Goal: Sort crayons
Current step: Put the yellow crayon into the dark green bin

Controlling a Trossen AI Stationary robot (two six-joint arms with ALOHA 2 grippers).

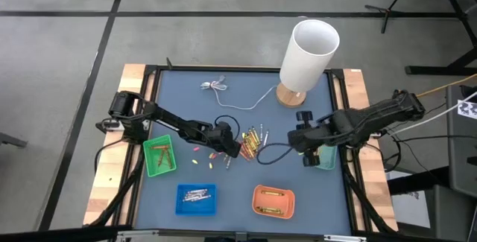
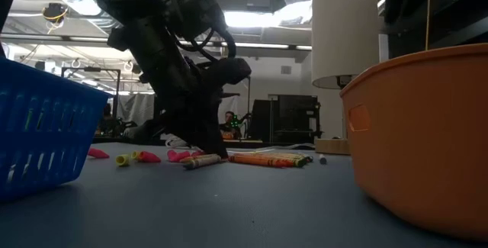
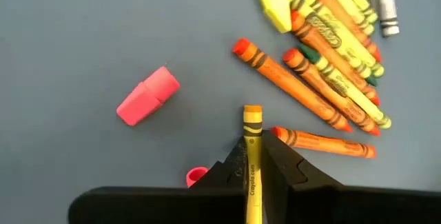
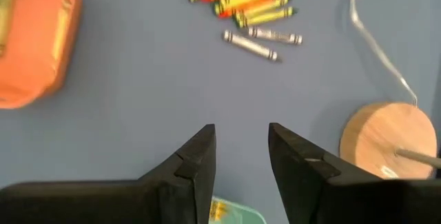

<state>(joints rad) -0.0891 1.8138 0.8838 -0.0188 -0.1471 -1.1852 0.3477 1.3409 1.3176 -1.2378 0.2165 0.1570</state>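
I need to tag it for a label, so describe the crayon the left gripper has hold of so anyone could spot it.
Start at the white lamp, then drop to the crayon pile at mid-table. At its left edge, the left gripper is shut on a yellow crayon; it alone sits between dark fingers, while the others lie loose.

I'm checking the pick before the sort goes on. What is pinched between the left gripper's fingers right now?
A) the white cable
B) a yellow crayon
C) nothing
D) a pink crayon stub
B: in the left wrist view the left gripper is shut on a yellow crayon that sticks out past its fingertips.
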